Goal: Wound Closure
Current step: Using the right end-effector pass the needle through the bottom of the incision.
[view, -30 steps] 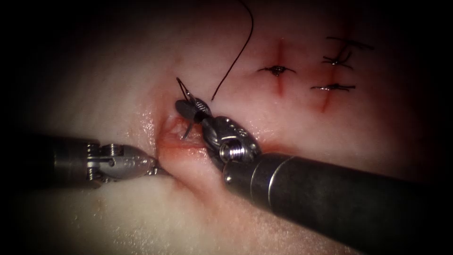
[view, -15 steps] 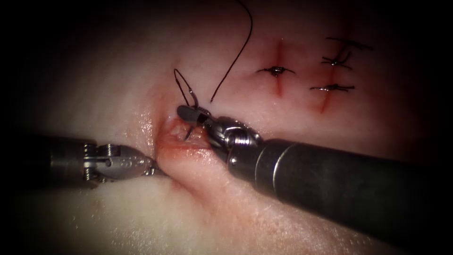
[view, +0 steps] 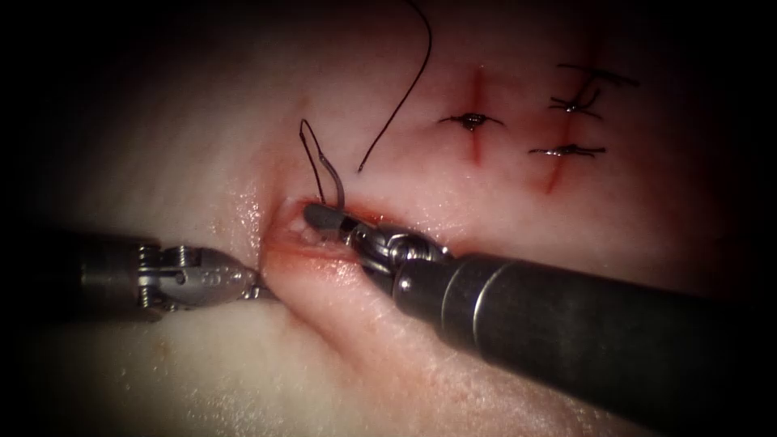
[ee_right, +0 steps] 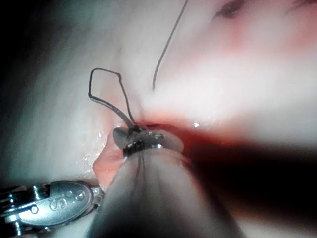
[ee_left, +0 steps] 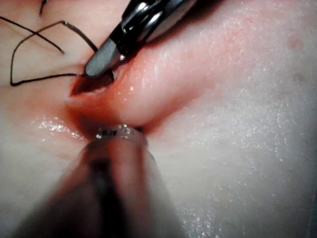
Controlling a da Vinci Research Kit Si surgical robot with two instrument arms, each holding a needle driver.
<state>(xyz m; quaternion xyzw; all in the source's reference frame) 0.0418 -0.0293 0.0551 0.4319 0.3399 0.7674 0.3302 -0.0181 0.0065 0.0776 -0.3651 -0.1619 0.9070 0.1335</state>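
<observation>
The tissue [view: 202, 154] has an open cut [view: 295, 235] wet with red fluid. My right tool [view: 324, 217] lies across the cut with its jaws shut on the curved needle [view: 337, 182] near its tail. The needle's forward part is hidden inside the cut. A dark thread [view: 310, 142] loops up from the tail. My left tool [view: 257, 285] is shut on the tissue at the cut's left lip and holds it out. In the left wrist view the right tool [ee_left: 99, 64] dips into the cut [ee_left: 86, 87]. The right wrist view shows the needle [ee_right: 124, 113] above its jaws [ee_right: 131, 135].
A long strand of thread [view: 405, 89] curves down from the top and ends free above the cut. Four finished stitches [view: 469, 121] [view: 571, 150] [view: 576, 103] cross two closed cuts at the upper right. The right tool's thick shaft [view: 566, 332] covers the lower right.
The right tool rolled its wrist and sank lower into the cut. The needle's tip, seen below the jaws earlier, has gone into the cut. The left tool kept its hold.
</observation>
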